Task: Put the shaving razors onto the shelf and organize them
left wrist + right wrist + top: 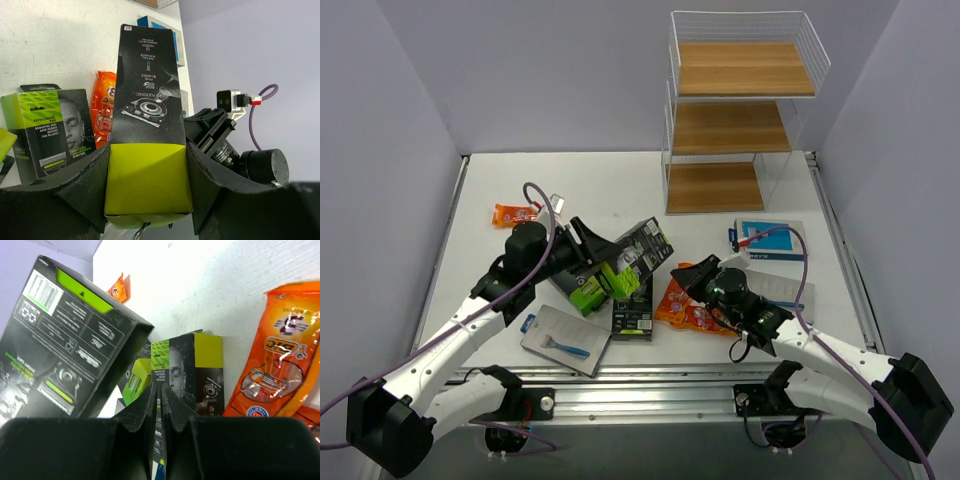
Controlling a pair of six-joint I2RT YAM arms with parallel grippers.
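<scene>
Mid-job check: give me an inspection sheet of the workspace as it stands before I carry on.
Surface: white table, packs scattered over it.
Job's things: shelf at far right, all three boards bare; black-and-lime boxes piled at centre; orange packets beside them; single orange packet far left; blue razor card near left; blue-and-white card at right.
Clutter: nothing seen.
Grippers: left gripper shut on the held box, black and lime; right gripper fingers together, no pack seen between them.
Cables: purple cables loop above both arms; the right one crosses the blue-and-white card in the top view.
Surroundings: plain pale walls.
</scene>
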